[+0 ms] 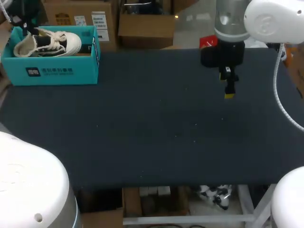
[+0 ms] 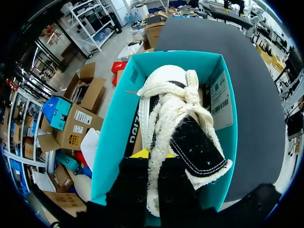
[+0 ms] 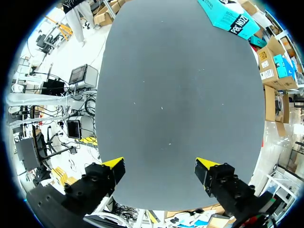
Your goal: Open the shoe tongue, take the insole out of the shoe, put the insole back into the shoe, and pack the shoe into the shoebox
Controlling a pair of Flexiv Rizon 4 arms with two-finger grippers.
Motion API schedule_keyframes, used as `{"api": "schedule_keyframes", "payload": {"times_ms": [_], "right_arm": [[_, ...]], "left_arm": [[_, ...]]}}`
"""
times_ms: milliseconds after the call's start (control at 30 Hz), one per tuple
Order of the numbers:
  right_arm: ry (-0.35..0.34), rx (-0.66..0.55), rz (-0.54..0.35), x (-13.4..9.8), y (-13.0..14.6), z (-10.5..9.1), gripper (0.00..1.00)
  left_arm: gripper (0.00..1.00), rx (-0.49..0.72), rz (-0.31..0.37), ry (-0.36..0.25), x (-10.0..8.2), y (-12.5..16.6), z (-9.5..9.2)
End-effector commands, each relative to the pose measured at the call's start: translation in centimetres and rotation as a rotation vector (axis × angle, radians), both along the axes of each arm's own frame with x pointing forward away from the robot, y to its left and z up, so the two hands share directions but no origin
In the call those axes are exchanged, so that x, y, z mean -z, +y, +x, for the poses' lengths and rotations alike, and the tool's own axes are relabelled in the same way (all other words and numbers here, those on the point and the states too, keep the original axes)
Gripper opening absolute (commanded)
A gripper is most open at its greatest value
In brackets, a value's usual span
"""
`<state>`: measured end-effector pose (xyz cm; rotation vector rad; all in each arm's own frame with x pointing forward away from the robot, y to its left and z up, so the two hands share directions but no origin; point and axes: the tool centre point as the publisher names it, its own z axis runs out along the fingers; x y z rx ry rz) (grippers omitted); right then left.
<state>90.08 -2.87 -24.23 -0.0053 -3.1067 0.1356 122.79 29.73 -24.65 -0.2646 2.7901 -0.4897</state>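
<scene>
Dark grey cloth covers the surface (image 1: 152, 142), and its near part carries nothing of the task. Farther on, at the right side, the right pincer (image 1: 229, 95) hangs above the cloth with its two yellow tips well apart and nothing between them.

At the far left corner stands the teal shoebox (image 1: 50, 71). The shoe (image 1: 45, 42) lies inside it, a black canvas sneaker with cream lining and cream laces (image 2: 190, 88), with its toe toward the right end wall of the box. The left pincer (image 2: 159, 156) is over the heel end. The cream collar runs up between its fingers, so it seems clamped on the side edge of the shoe's opening, though one yellow tip is hidden by the canvas. I cannot see the insole.

I judge the shoe to be light. The canvas and the lining are soft and will fold under pressure, while the rubber sole and toe cap look stiffer. The heel collar is a good place to hold, because one finger goes inside and one outside. The loose laces may catch on the box wall, and a grip on the canvas alone may let the shoe swing.
</scene>
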Motion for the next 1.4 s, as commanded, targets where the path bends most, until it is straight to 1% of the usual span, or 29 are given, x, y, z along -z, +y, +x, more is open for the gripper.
{"api": "schedule_keyframes", "payload": {"times_ms": [33, 100, 200, 300, 367, 400, 433, 567, 667, 700, 767, 933, 1000, 1100, 1133, 1200, 1267, 1333, 1367, 1400], "right_arm": [[0.001, 0.000, -0.002, -0.1, 0.0, 0.0, 1.00], [0.001, 0.000, -0.002, -0.1, 0.0, 0.0, 1.00], [0.001, 0.000, -0.002, -0.1, 0.0, 0.0, 1.00], [0.001, 0.000, -0.002, -0.1, 0.0, 0.0, 1.00], [0.001, 0.000, -0.002, -0.1, 0.0, 0.0, 1.00], [0.001, 0.000, -0.002, -0.1, 0.0, 0.0, 1.00], [0.001, 0.000, -0.002, -0.1, 0.0, 0.0, 1.00], [0.001, 0.000, -0.002, -0.1, 0.0, 0.0, 1.00], [0.001, 0.000, -0.002, -0.1, 0.0, 0.0, 1.00], [0.001, 0.000, -0.002, -0.1, 0.0, 0.0, 1.00], [0.001, 0.000, -0.002, -0.1, 0.0, 0.0, 1.00], [0.001, 0.000, -0.002, -0.1, 0.0, 0.0, 1.00], [0.001, 0.000, -0.002, -0.1, 0.0, 0.0, 1.00], [0.001, 0.000, -0.002, -0.1, 0.0, 0.0, 1.00], [0.001, 0.000, -0.002, -0.1, 0.0, 0.0, 1.00], [0.001, 0.000, -0.002, -0.1, 0.0, 0.0, 1.00], [0.001, 0.000, -0.002, -0.1, 0.0, 0.0, 1.00], [0.001, 0.000, -0.002, -0.1, 0.0, 0.0, 1.00], [0.001, 0.000, -0.002, -0.1, 0.0, 0.0, 1.00], [0.001, 0.000, -0.002, -0.1, 0.0, 0.0, 1.00]], "left_arm": [[0.00, 0.080, -0.040, 0.184, 3.4, 0.1, 2.3], [0.00, 0.081, -0.027, 0.213, 4.8, -0.3, 2.7], [0.00, 0.078, -0.008, 0.253, 6.5, -1.1, 3.2], [0.00, 0.080, 0.001, 0.285, 6.9, -1.4, 3.4], [0.00, 0.078, -0.002, 0.295, 7.1, -1.6, 3.5], [0.75, 0.077, 0.001, 0.296, 7.1, -1.8, 3.5], [1.00, 0.075, 0.004, 0.297, 7.1, -2.0, 3.5], [1.00, 0.068, 0.007, 0.289, 6.7, -2.6, 3.1], [1.00, 0.045, 0.003, 0.256, 5.4, -3.0, 2.5], [1.00, 0.038, -0.006, 0.249, 4.7, -3.0, 2.2], [1.00, 0.028, -0.013, 0.214, 2.9, -3.2, 1.5], [1.00, -0.017, -0.041, 0.137, -2.2, -4.2, -0.7], [1.00, -0.027, -0.040, 0.130, -3.9, -5.0, -1.7], [1.00, -0.064, -0.022, 0.119, -5.5, -6.7, -3.8], [1.00, -0.085, -0.019, 0.113, -6.1, -7.2, -4.2], [1.00, -0.093, 0.007, 0.090, -6.6, -7.9, -5.3], [1.00, -0.111, 0.042, 0.064, -7.2, -8.8, -6.9], [1.00, -0.117, 0.071, 0.041, -7.2, -9.3, -8.2], [1.00, -0.123, 0.089, 0.017, -7.2, -9.5, -8.8], [1.00, -0.124, 0.094, 0.008, -7.2, -9.5, -9.4]]}}
